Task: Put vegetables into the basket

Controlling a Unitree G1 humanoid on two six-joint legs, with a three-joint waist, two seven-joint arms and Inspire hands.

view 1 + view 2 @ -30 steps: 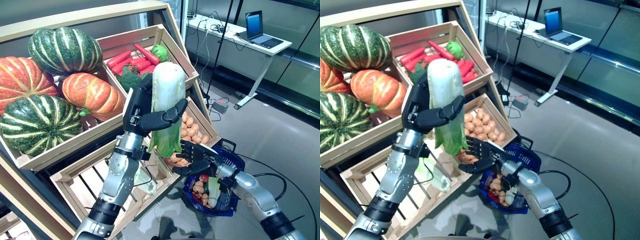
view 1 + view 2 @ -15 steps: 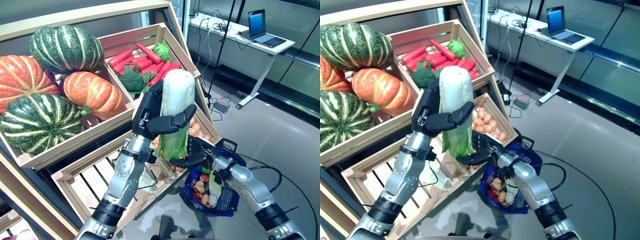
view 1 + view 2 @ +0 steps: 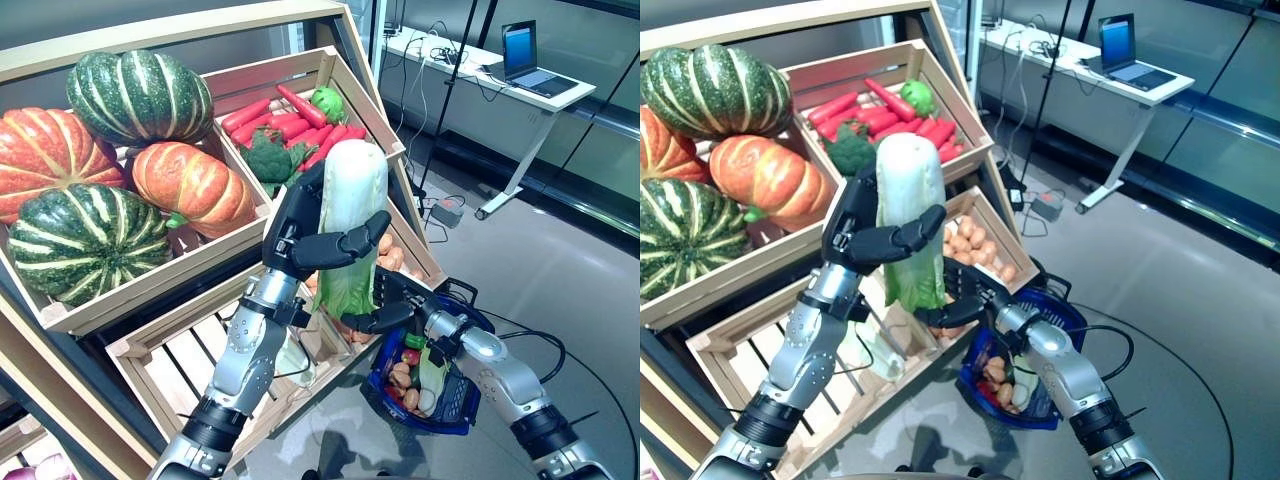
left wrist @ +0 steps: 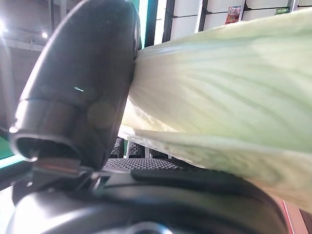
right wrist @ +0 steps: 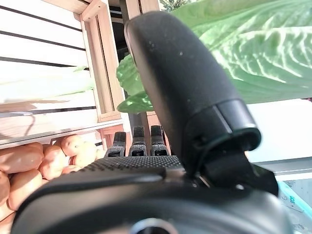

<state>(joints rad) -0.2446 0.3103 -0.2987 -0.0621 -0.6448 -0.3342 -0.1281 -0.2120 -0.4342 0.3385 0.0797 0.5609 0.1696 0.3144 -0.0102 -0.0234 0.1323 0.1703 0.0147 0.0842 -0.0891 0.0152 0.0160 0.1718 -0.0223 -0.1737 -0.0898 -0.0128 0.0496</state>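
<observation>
Setting: wooden crates (image 3: 250, 90) of produce behind.
Left robot hand (image 3: 305, 225): clasped round upright cabbage (image 3: 350, 215), above potato crate.
Right robot hand (image 3: 385, 305): fingers extended, at cabbage's lower end, above potato crate.

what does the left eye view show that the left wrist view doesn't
Of the two views, only the left eye view shows the pumpkins, the blue basket, the potatoes and the right robot hand open at the lower end of the napa cabbage. Only the left wrist view shows the thumb pressed on the leaves up close. Both show the left robot hand gripping the cabbage.
</observation>
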